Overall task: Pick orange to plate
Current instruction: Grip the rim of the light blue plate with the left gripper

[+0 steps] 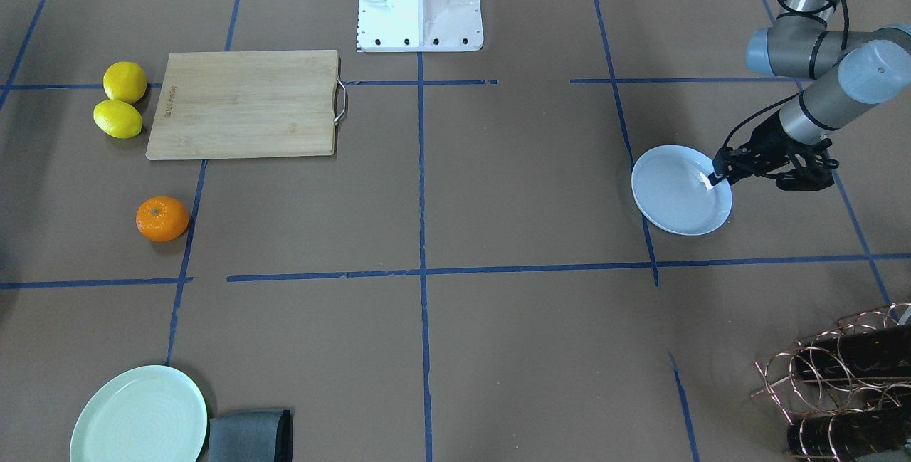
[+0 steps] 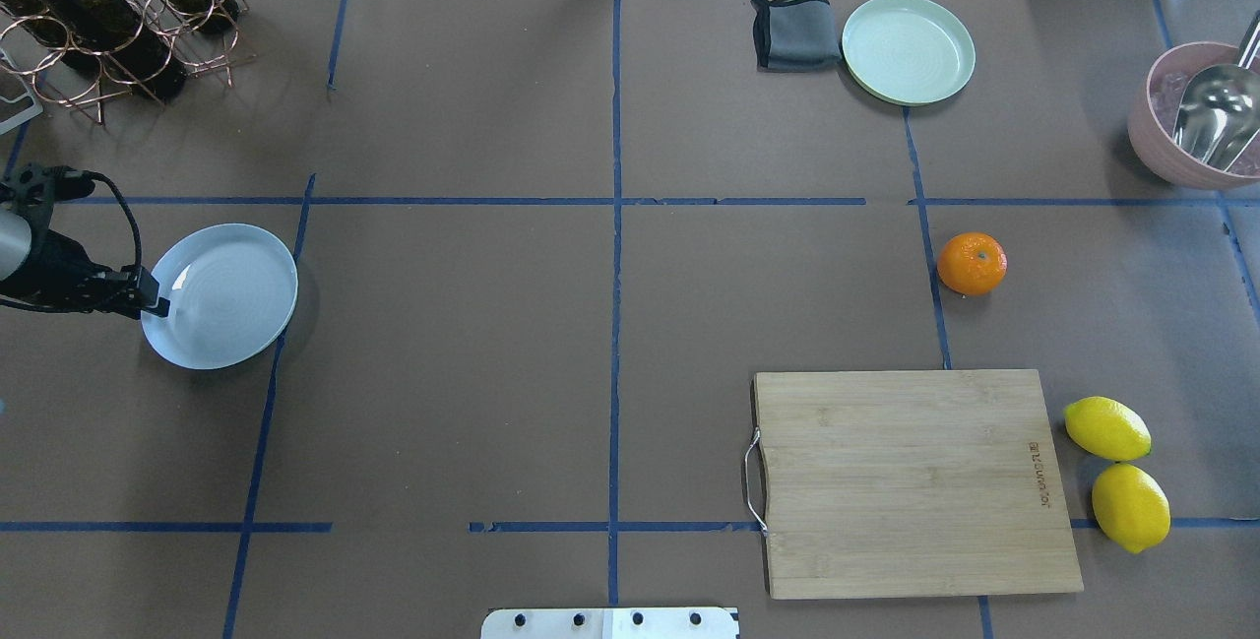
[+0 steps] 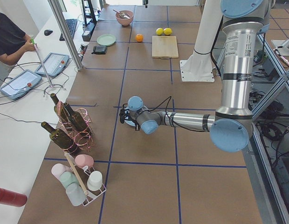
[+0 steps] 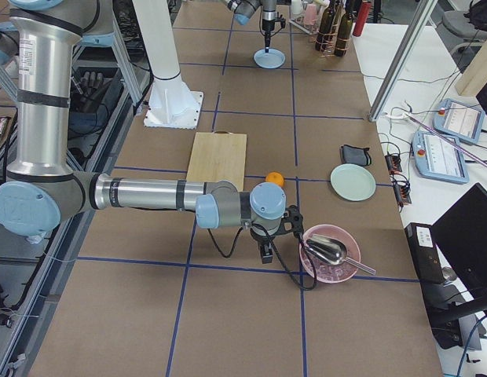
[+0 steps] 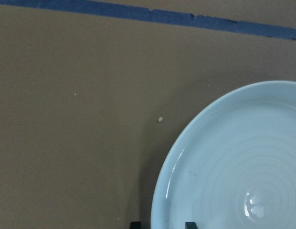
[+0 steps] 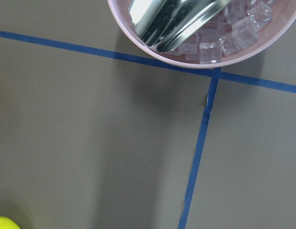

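The orange sits alone on the brown table, beyond the cutting board on the robot's right side. Far across on the left side is the pale bluish-white plate. My left gripper is at its outer rim. In the left wrist view both fingertips straddle that rim of the plate, but I cannot tell whether the plate rests on the table or is held a little off it. My right gripper hangs low beside the pink bowl, a short way from the orange; it is open.
A wooden cutting board lies near the robot, with two lemons beside it. A mint-green plate and grey cloth sit at the far edge. A pink bowl holds ice and a scoop. A wine rack stands far left.
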Robot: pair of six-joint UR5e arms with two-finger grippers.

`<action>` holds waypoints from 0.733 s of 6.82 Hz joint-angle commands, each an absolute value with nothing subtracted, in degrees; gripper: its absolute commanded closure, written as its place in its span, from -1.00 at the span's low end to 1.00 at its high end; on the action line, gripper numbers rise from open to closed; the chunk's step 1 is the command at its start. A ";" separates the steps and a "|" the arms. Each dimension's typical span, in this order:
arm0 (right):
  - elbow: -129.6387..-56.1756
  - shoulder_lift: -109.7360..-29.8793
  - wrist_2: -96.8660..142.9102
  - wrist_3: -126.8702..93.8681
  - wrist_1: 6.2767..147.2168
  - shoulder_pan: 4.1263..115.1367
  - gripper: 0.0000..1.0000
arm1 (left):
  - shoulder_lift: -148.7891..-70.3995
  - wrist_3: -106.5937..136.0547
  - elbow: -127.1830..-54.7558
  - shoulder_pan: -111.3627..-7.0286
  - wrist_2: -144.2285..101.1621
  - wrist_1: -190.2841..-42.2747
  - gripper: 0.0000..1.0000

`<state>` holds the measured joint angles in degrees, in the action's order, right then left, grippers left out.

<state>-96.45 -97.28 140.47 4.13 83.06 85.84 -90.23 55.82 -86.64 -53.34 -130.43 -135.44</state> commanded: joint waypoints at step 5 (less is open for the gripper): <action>-96.33 -97.30 140.71 4.13 83.06 85.87 -1.00 | -94.54 64.10 -90.07 -53.26 -131.48 -135.35 1.00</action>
<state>-96.27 -97.34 140.71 4.13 83.06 85.87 -92.00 58.99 -88.15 -53.22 -130.89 -135.36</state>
